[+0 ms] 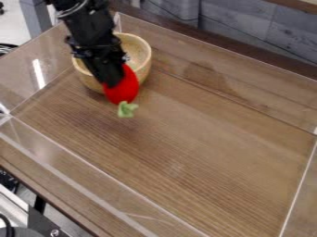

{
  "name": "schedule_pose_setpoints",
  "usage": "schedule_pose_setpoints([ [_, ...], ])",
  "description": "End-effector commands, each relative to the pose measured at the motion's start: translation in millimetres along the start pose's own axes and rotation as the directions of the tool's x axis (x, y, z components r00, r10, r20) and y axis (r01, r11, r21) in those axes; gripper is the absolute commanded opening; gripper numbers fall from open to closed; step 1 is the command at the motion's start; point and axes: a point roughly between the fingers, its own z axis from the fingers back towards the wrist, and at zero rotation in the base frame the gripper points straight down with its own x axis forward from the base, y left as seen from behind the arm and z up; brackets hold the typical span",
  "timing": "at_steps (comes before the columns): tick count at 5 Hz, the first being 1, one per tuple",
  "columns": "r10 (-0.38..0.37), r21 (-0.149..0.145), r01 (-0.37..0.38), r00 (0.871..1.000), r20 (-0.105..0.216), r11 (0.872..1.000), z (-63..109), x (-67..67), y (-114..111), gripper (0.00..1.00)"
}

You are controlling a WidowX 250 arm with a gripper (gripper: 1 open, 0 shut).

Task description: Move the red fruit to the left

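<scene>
In the foreground, a broad stretch of bare wooden tabletop (210, 176) is seen, fenced by clear plastic walls. Further back and toward the left of the camera view, the red fruit (120, 89) is shown clamped between the dark fingers of the gripper (111, 76), which is pointed steeply downward. The fruit is hung directly beneath the pincer rather than to either side of it, its long axis tilted, the pale green leafy tip aimed down and toward the viewer, at or just above the wood; contact with the table cannot be told. Just behind it, the wooden bowl (139, 51) is partly hidden by the arm, the fruit being set against its near rim. Only one arm is present. A release here is judged to leave the fruit near the bowl, on the left side.
</scene>
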Motion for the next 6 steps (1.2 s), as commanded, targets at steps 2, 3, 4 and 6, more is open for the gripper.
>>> schedule_pose_setpoints([
  [2,0.005,0.044,-0.006,1.000,0.019,0.999,5.1,7.3,15.3,0.00],
  [3,0.000,0.044,0.000,1.000,0.011,0.999,6.0,5.0,14.3,0.00],
  [4,-0.002,0.043,0.001,1.000,0.005,0.999,8.3,2.8,13.9,0.00],
  [6,0.137,0.072,-0.139,0.990,0.032,0.988,7.9,16.3,31.6,0.00],
])
